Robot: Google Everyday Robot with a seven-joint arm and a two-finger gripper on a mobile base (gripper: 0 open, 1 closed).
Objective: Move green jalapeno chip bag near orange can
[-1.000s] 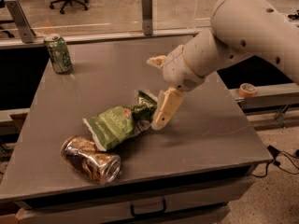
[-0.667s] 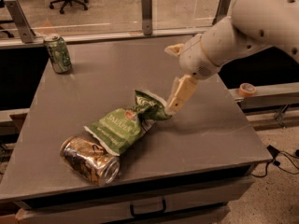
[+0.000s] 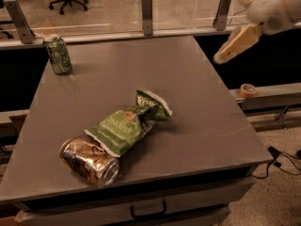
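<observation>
The green jalapeno chip bag (image 3: 128, 123) lies flat near the front of the grey table (image 3: 141, 69), its lower left end touching the orange can. The orange can (image 3: 89, 161) lies on its side at the front left, silver top towards the front edge. My gripper (image 3: 233, 45) is raised at the upper right, above the table's right edge, well away from the bag and holding nothing.
A green can (image 3: 58, 54) stands upright at the table's far left corner. A glass barrier with metal posts (image 3: 147, 14) runs along the back edge. A roll of tape (image 3: 248, 90) sits on a ledge to the right. A drawer handle (image 3: 148, 211) is below the front edge.
My gripper let go of the bag's right end and rose up and to the right, away from the table. The bag stays lying against the orange can.
</observation>
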